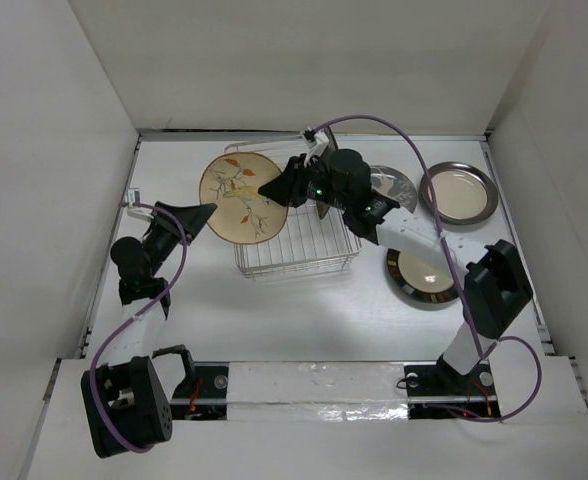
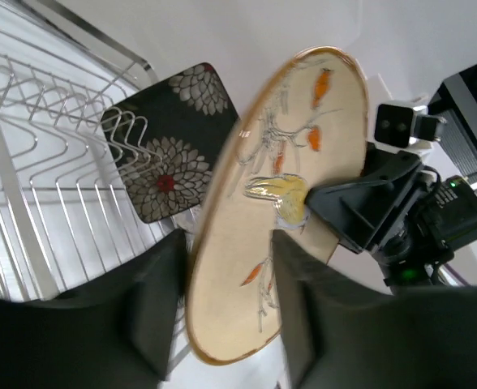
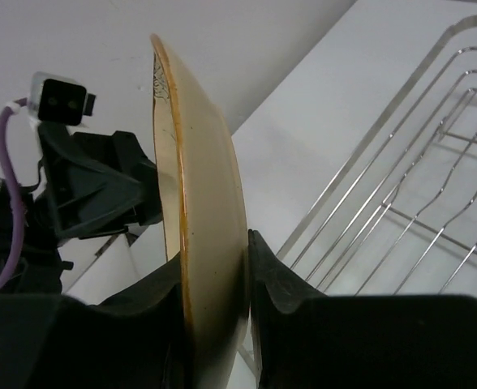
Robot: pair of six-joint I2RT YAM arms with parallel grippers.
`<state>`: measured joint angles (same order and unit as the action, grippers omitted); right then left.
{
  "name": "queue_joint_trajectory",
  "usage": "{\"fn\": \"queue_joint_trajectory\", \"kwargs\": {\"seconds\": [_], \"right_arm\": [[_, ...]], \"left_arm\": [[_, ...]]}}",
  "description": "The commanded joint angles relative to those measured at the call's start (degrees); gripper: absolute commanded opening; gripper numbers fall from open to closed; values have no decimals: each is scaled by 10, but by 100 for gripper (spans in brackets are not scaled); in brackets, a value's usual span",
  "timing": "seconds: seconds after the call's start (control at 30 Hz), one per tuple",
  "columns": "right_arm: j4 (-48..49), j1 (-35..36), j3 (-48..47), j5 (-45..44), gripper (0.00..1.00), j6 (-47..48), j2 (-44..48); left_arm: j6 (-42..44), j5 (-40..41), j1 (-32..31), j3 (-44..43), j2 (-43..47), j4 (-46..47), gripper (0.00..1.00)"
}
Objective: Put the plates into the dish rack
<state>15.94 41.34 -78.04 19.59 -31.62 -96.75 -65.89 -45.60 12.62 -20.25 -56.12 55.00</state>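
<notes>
Your right gripper (image 3: 214, 279) is clamped on the tan plate (image 1: 240, 197), with a black finger pressed to each face of its thin rim and the plate held roughly flat between them. It's a round, shallow, glossy disc. A fine gold line runs round the lip and a painted branch with orange leaves crosses the face.

Your left gripper (image 2: 226, 267) straddles the opposite edge of the same plate, one blunt dark finger on each side. That view is blurred, so I can't tell whether the jaws pinch the rim or stand just off it.

The dish rack (image 1: 299, 248) sits below your right gripper and the tan plate. It is a rectangular basket of bright silver wire with a row of zigzag upright slots.

In the rack stands the dark floral plate (image 2: 169, 142) — squarish, with rounded corners and pale blooms on black.

Further out behind your right gripper, three round plates lie flat on the white table (image 1: 274, 320):
- The grey plate (image 1: 399, 185), shiny and partly hidden.
- The grey-rimmed plate (image 1: 459, 194).
- The black-rimmed plate (image 1: 419, 273), nearest the arm's base.
</notes>
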Motion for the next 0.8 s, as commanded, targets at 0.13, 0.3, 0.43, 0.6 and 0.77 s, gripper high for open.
{"fn": "queue_joint_trajectory", "kwargs": {"seconds": [0.13,0.3,0.43,0.6,0.77], "right_arm": [[10,12,6,-130,0,45,76],[-51,7,-35,-281,0,115,100],[-117,7,-88,-385,0,173,88],[-158,14,-151,-524,0,261,40],[-198,14,-238,-611,0,328,-18]], "left_arm": [[-25,-6,-4,-24,30,50,68],[-50,-5,1,-21,29,63,76],[-72,-16,1,-12,16,92,77],[-108,-30,1,6,6,160,77],[-143,-43,1,17,-9,223,76]]}}
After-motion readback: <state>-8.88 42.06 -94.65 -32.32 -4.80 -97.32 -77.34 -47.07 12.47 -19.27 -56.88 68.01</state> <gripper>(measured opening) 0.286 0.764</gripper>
